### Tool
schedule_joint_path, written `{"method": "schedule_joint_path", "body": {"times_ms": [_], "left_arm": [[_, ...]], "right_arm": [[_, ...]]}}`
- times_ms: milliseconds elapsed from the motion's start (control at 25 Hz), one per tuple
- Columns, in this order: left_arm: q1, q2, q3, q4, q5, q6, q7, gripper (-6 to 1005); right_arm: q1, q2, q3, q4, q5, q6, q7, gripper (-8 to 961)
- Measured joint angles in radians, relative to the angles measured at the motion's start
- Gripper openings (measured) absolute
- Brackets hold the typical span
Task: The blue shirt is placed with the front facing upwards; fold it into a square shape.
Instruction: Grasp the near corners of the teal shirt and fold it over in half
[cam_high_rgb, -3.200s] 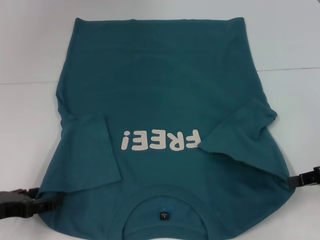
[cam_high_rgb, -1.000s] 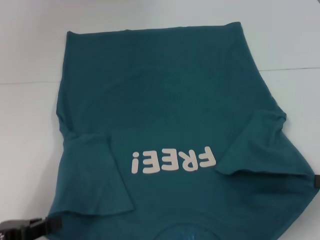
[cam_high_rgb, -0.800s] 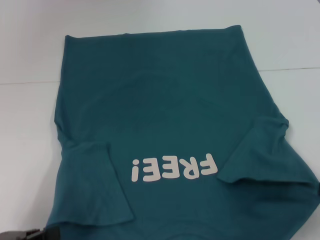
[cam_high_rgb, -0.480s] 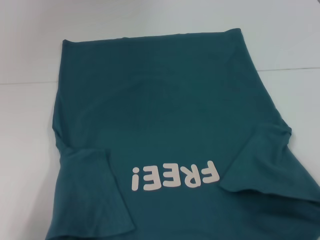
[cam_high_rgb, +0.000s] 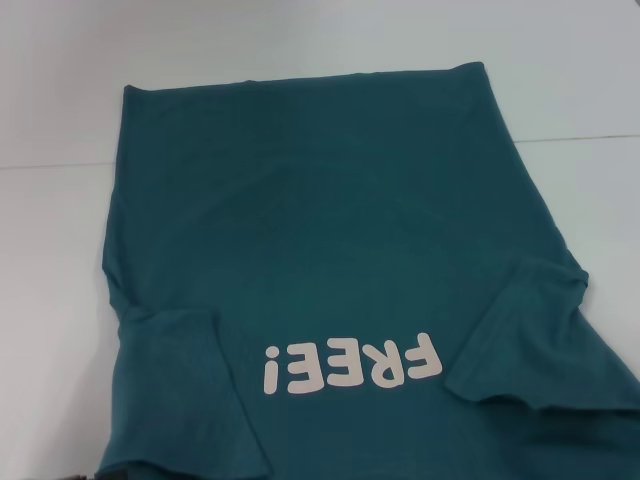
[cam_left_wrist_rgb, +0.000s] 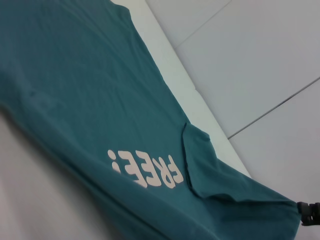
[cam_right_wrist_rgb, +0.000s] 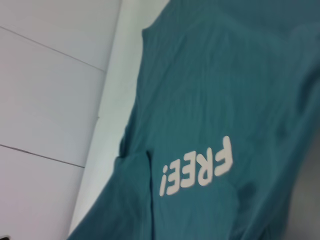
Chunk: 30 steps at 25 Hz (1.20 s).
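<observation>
Blue shirt (cam_high_rgb: 340, 270) lies front up on the white table (cam_high_rgb: 60, 110), white "FREE!" lettering (cam_high_rgb: 350, 364) legible (inverted from the head view), both sleeves folded inward. Right gripper (cam_left_wrist_rgb: 309, 214) sits at the shirt's near right corner, grip state indeterminate. Left gripper (cam_high_rgb: 95, 474) barely visible at near left corner, state indeterminate

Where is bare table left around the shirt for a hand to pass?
Bare white table runs along the blue shirt's left edge, beyond its far hem, and on the far right past the hem corner. The near edge is crowded: cloth reaches the frame bottom, both sleeves folded inward.
</observation>
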Motion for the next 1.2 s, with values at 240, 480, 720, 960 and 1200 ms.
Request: {"method": "schedule_joint_path", "body": {"times_ms": [240,480,720,960,1200], "left_arm": [[-0.026,0.003,-0.003,-0.005,0.000,-0.009,-0.002,27],[-0.073,0.006,-0.048,-0.025,0.000,-0.011,-0.005,27],[-0.132,0.016,-0.082,-0.062,0.004,-0.025,0.001,27],[-0.194,0.025,-0.112,-0.089,0.003,-0.062,-0.006,27],[-0.264,0.039,-0.151,-0.149,0.002,-0.146,-0.009,27]], "right_arm": [[0.039,-0.003,0.017,0.004,0.008,0.005,-0.001,32],[0.084,-0.009,0.049,0.011,0.009,0.031,0.002,32],[0.115,-0.031,0.062,0.061,0.042,0.075,0.009,32],[0.162,-0.047,0.075,0.129,0.079,0.137,0.011,32],[0.174,-0.049,0.075,0.135,0.141,0.202,0.014,32]]}}
